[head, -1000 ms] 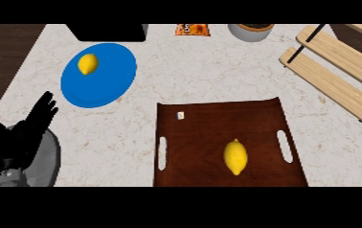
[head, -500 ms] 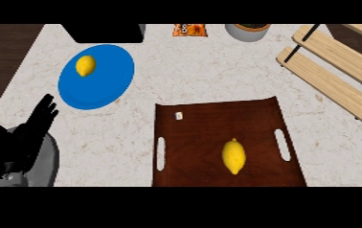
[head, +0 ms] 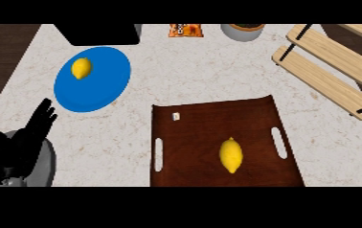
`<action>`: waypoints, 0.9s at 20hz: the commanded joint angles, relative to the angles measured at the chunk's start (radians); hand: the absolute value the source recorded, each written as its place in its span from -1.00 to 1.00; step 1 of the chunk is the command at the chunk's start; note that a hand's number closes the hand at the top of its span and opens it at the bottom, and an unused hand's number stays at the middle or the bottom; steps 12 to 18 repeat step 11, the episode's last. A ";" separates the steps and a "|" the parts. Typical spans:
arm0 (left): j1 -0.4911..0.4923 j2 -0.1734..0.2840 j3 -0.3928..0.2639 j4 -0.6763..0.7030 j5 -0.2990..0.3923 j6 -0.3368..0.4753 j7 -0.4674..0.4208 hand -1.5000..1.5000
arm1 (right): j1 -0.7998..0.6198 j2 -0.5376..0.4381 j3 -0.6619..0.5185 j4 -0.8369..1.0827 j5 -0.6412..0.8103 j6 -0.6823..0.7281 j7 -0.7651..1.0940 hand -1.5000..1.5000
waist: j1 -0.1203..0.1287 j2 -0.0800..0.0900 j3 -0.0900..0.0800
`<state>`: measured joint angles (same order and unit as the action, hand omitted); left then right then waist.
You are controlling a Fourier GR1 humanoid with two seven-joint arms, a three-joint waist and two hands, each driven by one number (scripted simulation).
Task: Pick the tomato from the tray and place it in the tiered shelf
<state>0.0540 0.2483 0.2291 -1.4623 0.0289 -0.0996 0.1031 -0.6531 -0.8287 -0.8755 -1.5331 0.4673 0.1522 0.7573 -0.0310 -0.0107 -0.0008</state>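
Tomato: what I see on the tray is a yellow, lemon-shaped fruit (head: 231, 155), lying lengthwise in the lower right part of the frame, on the tray's right half, touching nothing else.
Tray: the dark brown tray (head: 205, 126) sits low and right of centre on the desk, with a slot handle on each side; a small white speck (head: 176, 117) lies near its upper left corner.
Left robot hand: I have my left robot hand (head: 32, 131) at the lower left edge of the frame, black, fingers straight and pointing up, released and holding nothing, resting well apart from the tray.
Right robot hand: I cannot see it anywhere in this view.
Desk: pale speckled desk (head: 205, 74) carries everything.
Plate: a blue plate (head: 99, 85) lies in the upper left, above my left robot hand, with a second yellow fruit (head: 82, 68) on its upper left part.
Tiered shelf: the light wooden tiered shelf (head: 318, 69) with dark posts runs along the upper right edge, well apart from the tray.
Far edge: a black box (head: 99, 33) at top left, an orange packet (head: 186, 30) at top centre, and a grey pot (head: 243, 31) just right of it.
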 commanded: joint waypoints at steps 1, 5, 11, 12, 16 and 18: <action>0.008 0.011 0.016 0.009 0.002 0.002 0.016 0.00 | 0.070 -0.091 -0.123 -0.182 -0.098 0.167 0.157 -1.00 | -0.019 -0.005 0.000; 0.041 0.019 0.025 -0.051 0.024 -0.015 0.042 0.00 | 0.172 -0.188 -0.346 -0.185 -0.225 0.358 0.198 -1.00 | -0.031 -0.009 0.001; 0.034 0.035 0.061 -0.041 0.044 -0.013 0.057 0.00 | 0.307 -0.266 -0.678 -0.156 -0.383 0.604 0.167 -1.00 | -0.056 -0.013 0.002; 0.034 0.035 0.061 -0.041 0.044 -0.013 0.057 0.00 | 0.307 -0.266 -0.678 -0.156 -0.383 0.604 0.167 -1.00 | -0.056 -0.013 0.002; 0.034 0.035 0.061 -0.041 0.044 -0.013 0.057 0.00 | 0.307 -0.266 -0.678 -0.156 -0.383 0.604 0.167 -1.00 | -0.056 -0.013 0.002; 0.034 0.035 0.061 -0.041 0.044 -0.013 0.057 0.00 | 0.307 -0.266 -0.678 -0.156 -0.383 0.604 0.167 -1.00 | -0.056 -0.013 0.002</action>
